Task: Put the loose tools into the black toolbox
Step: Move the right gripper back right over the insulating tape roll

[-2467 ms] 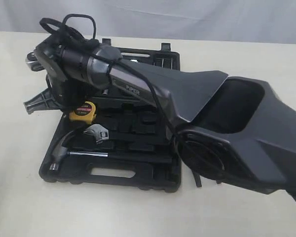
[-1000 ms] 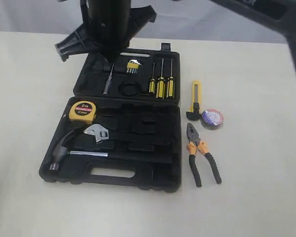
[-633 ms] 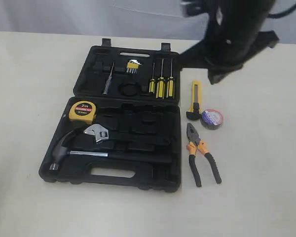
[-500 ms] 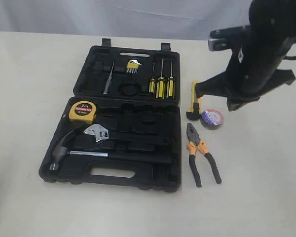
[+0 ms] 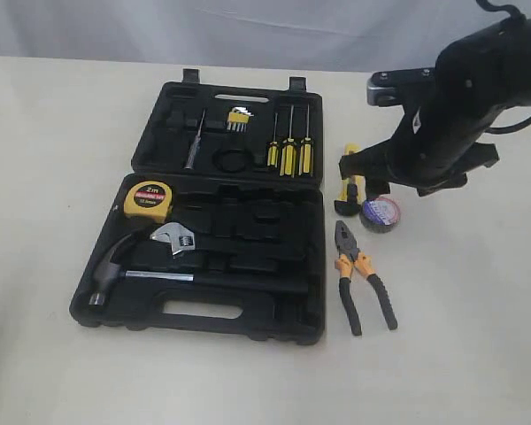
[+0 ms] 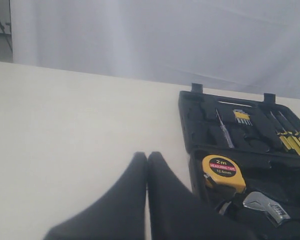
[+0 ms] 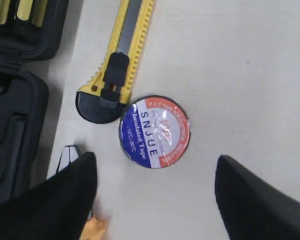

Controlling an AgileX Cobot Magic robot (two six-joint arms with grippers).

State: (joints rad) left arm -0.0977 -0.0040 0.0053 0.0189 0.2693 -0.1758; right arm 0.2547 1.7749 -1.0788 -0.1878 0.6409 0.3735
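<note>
The table (image 5: 53,133) is carrying the open toolbox (image 5: 203,314). In the exterior view the right arm (image 5: 460,115) is half hiding things beside it, with the pliers (image 5: 363,274) lying clear. The right wrist view is showing part of the knife (image 7: 122,55) and the whole roll, touching on the table, and the right fingers (image 7: 70,195) standing wide by the roll. The tape measure (image 5: 148,200) is sitting in the toolbox. Only the left wrist view is showing the left fingers (image 6: 125,205), pressed together.

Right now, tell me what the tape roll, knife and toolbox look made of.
Tape roll: likely glossy vinyl; shiny wrapped label.
Knife: seemingly yellow plastic body, matte black slider, grey metal-looking strip.
Toolbox: probably moulded black plastic, dull, shaped recesses.
</note>
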